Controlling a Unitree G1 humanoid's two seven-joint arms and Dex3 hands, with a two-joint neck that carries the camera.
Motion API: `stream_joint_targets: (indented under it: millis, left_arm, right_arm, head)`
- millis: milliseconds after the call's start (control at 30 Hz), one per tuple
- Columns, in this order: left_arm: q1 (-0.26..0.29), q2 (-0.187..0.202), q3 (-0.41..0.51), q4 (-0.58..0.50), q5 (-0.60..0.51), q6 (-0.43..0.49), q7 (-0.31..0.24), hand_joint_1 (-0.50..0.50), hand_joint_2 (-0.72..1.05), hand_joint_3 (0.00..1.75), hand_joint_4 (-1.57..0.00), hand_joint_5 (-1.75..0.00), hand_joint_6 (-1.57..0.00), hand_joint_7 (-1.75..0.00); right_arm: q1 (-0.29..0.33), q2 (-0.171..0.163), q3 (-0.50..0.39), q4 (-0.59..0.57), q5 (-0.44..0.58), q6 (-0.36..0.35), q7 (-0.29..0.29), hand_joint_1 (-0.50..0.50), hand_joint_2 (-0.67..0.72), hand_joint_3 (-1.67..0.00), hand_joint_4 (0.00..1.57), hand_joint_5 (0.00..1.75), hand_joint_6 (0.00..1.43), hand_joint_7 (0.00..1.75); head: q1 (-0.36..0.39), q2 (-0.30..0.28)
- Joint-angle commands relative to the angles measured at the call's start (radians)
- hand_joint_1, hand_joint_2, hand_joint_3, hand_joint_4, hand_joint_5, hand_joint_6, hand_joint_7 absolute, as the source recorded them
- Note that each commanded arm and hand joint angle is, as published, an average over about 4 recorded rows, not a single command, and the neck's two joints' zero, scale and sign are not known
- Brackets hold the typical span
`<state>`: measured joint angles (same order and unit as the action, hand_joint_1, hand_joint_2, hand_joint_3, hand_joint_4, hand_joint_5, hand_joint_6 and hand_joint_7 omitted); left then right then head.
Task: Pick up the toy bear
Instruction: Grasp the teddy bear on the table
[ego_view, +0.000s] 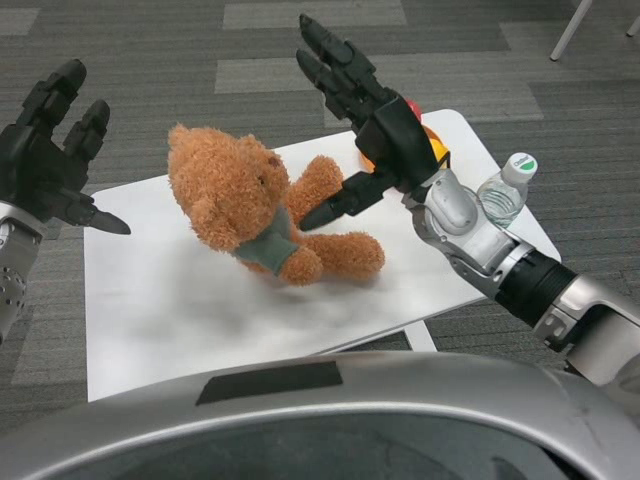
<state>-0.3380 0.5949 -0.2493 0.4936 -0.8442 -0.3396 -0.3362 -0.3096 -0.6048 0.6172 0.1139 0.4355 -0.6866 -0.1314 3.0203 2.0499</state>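
On the tabletop (180, 310) the bear (250, 205) is sitting between both hands; left hand (45, 150) and right hand (365, 110) are spreading open, empty. Best closing evenly on both sides.

The water bottle (505, 195) bears a green-and-white cap label, but its print is too small to read.

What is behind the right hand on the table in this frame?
Behind the right hand sits something orange and red, mostly covered by the hand, so I cannot tell what it is. A clear water bottle with a white cap stands beside the wrist on the white table.
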Motion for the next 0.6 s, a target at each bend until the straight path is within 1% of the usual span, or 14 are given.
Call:
stream_joint_targets:
  millis: [33,100,200,300,333,400,433,533,600]
  left_arm:
    - [0.014,0.011,-0.006,-0.005,-0.004,0.007,-0.001,-0.5,-0.19,0.07,0.0,0.0,0.0,-0.21]
    - [0.016,0.011,-0.007,-0.005,-0.004,0.007,-0.001,-0.5,-0.19,0.09,0.0,0.0,0.0,-0.21]
    - [0.018,0.011,-0.007,-0.004,-0.003,0.007,-0.001,-0.5,-0.19,0.09,0.0,0.0,0.0,-0.21]
    - [0.019,0.01,-0.01,-0.004,-0.003,0.007,-0.001,-0.5,-0.19,0.09,0.0,0.0,0.0,-0.21]
    - [0.019,0.01,-0.012,-0.003,-0.003,0.007,-0.002,-0.5,-0.19,0.09,0.0,0.0,0.0,-0.21]
    - [0.019,0.01,-0.015,-0.001,-0.003,0.007,-0.002,-0.5,-0.19,0.09,0.0,0.0,0.0,-0.21]
    - [0.019,0.01,-0.017,0.0,-0.003,0.007,-0.003,-0.5,-0.19,0.09,0.0,0.0,0.0,-0.21]
    - [0.019,0.01,-0.025,0.0,-0.003,0.007,-0.003,-0.5,-0.19,0.04,0.0,0.0,0.0,-0.21]
    - [0.019,0.011,-0.029,0.0,-0.003,0.006,-0.004,-0.5,-0.19,0.04,0.0,0.0,0.0,-0.21]
  right_arm:
    - [0.004,-0.027,0.032,-0.006,0.005,0.004,0.025,-0.4,-0.03,-0.16,0.0,0.1,0.0,0.07]
    - [0.003,-0.028,0.046,-0.005,0.005,0.004,0.03,-0.42,-0.03,-0.16,0.0,0.1,0.0,0.07]
    - [-0.001,-0.029,0.077,-0.003,0.005,0.004,0.036,-0.42,-0.03,-0.16,0.0,0.1,0.0,0.07]
    - [-0.019,-0.033,0.122,0.007,0.006,0.005,0.038,-0.42,-0.03,-0.16,0.0,0.1,0.0,0.07]
    - [-0.028,-0.027,0.14,0.023,0.006,0.005,0.039,-0.42,-0.03,-0.16,0.0,0.1,0.0,0.07]
    - [-0.04,0.003,0.161,0.069,0.005,0.004,0.049,-0.42,-0.05,-0.16,0.0,0.1,0.0,0.07]
    - [-0.044,0.028,0.161,0.099,0.005,0.004,0.057,-0.42,-0.07,-0.16,0.0,0.1,0.0,0.07]
    - [-0.055,0.074,0.157,0.172,0.004,0.003,0.078,-0.42,-0.05,-0.16,0.0,0.1,0.0,0.07]
    - [-0.077,0.108,0.167,0.253,0.003,0.002,0.1,-0.42,-0.03,-0.16,0.0,0.1,0.0,0.07]
  head:
    - [0.002,0.004]
    - [0.002,0.008]
    - [-0.003,0.009]
    - [-0.001,0.012]
    - [0.005,0.016]
    - [0.021,0.022]
    - [0.029,0.025]
    - [0.035,0.024]
    - [0.04,0.027]
